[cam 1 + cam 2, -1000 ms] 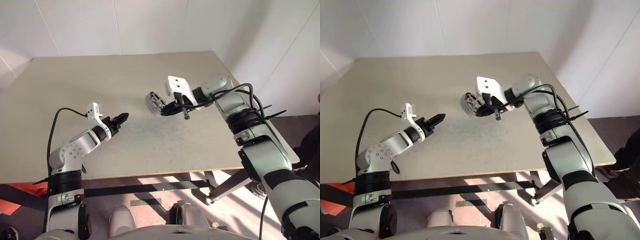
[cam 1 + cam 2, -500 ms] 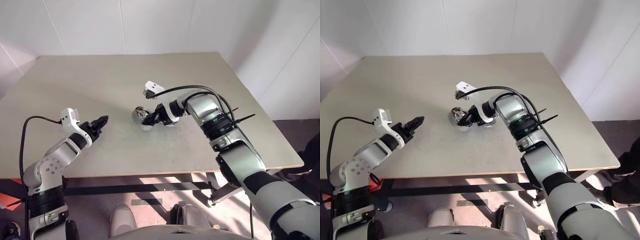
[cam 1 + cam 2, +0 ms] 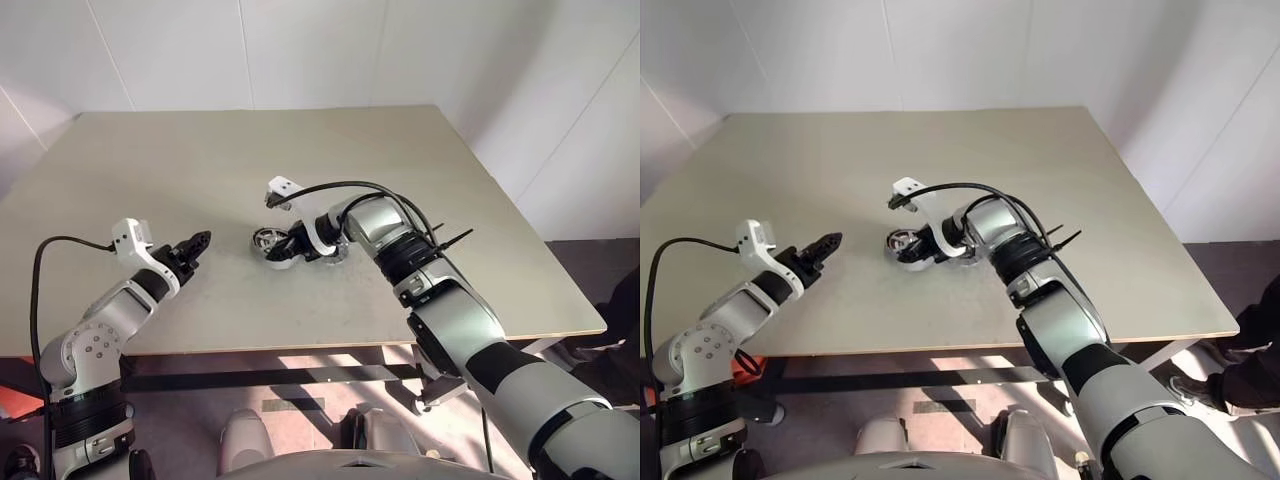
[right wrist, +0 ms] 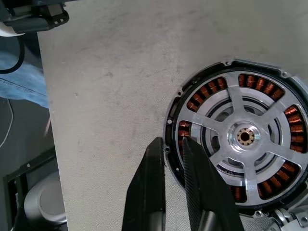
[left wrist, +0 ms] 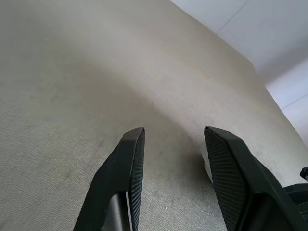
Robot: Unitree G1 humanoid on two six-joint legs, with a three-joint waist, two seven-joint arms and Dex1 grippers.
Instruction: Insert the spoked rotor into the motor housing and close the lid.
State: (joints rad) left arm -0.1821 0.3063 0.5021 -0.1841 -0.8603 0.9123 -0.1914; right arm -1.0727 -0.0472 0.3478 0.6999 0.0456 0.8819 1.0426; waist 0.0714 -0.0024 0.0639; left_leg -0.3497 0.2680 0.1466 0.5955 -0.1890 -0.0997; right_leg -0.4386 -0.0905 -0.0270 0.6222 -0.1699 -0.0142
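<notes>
The motor housing (image 4: 236, 139) lies flat on the table (image 3: 300, 150), its copper windings ringing the spoked rotor (image 4: 245, 137), which sits inside with its silver spokes and hub facing up. My right gripper (image 4: 172, 141) is closed on the housing's rim, one finger outside it and one over the windings. In the left eye view the housing (image 3: 266, 243) sits mid-table at that gripper (image 3: 290, 248). A bumpy grey edge, the lid (image 4: 288, 219), peeks out beside the housing, mostly hidden under my right wrist. My left gripper (image 5: 173, 134) hovers open and empty to the housing's left (image 3: 195, 243).
The table's near edge (image 3: 300, 350) runs close below both arms. White walls stand behind and to the right. The tabletop spreads bare behind the housing.
My right gripper has swung left and down, bringing the housing from tilted in the air to flat on the table. My left arm drew back to the left. The camera view also shifted.
</notes>
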